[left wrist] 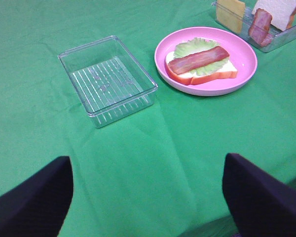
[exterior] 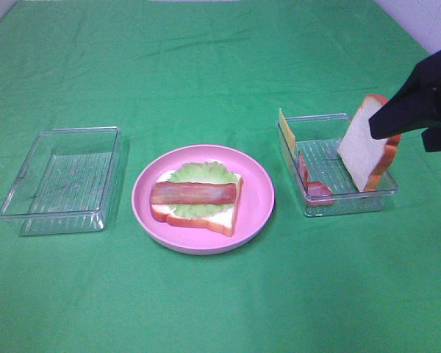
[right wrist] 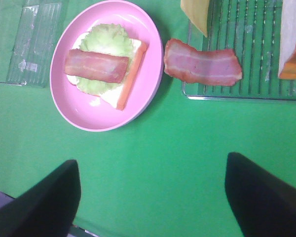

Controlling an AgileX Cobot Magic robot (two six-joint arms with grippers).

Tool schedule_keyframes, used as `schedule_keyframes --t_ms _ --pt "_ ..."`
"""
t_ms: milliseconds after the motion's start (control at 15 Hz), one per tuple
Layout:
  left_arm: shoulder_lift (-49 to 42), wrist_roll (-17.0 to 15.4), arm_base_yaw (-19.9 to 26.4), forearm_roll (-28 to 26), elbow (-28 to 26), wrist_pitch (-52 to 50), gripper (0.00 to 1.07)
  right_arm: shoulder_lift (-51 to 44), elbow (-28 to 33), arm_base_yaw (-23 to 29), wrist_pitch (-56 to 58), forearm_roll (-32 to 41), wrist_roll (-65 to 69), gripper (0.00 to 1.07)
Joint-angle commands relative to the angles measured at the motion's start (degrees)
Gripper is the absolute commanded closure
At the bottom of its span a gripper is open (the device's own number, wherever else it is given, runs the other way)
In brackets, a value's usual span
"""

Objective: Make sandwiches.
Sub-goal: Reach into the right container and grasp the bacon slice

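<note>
On the pink plate (exterior: 259, 187) lies a bread slice (exterior: 206, 217) with a lettuce leaf (exterior: 198, 174) and a reddish bacon strip (exterior: 193, 193) on top. The clear right tray (exterior: 345, 203) holds a second bread slice (exterior: 361, 147) standing on edge, yellow cheese (exterior: 286, 131) and a second bacon strip (exterior: 309, 179). My right gripper (exterior: 406, 121) hangs high by that tray, open and empty; the right wrist view shows its fingers (right wrist: 44, 202) spread above the cloth near the plate (right wrist: 89, 109) and bacon (right wrist: 202, 63). My left gripper (left wrist: 148, 197) is open and empty, well short of the plate (left wrist: 242, 59).
An empty clear tray (exterior: 62, 133) sits left of the plate, also seen in the left wrist view (left wrist: 107, 79). Green cloth (exterior: 220, 294) covers the whole table. A pale wall shows at the far right corner.
</note>
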State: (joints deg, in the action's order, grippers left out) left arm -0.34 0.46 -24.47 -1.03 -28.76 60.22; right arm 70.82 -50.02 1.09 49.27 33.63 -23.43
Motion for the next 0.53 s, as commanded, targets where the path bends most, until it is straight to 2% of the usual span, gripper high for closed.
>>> schedule_keyframes --t_ms 67,267,400,533 --pt "-1.1 -0.5 -0.1 -0.1 0.1 -0.7 0.27 6.8 -4.5 3.4 1.2 -2.5 0.3 0.32" --pt "-1.1 -0.5 -0.1 -0.1 0.1 -0.7 0.27 20.2 -13.4 12.3 1.6 -14.7 12.3 0.32" --pt "-1.1 -0.5 -0.1 -0.1 0.1 -0.7 0.27 22.6 -15.1 13.9 1.9 -16.0 13.5 0.32" --pt "-1.1 -0.5 -0.1 -0.1 0.1 -0.7 0.27 29.5 -20.5 16.4 1.9 -17.7 17.6 0.33"
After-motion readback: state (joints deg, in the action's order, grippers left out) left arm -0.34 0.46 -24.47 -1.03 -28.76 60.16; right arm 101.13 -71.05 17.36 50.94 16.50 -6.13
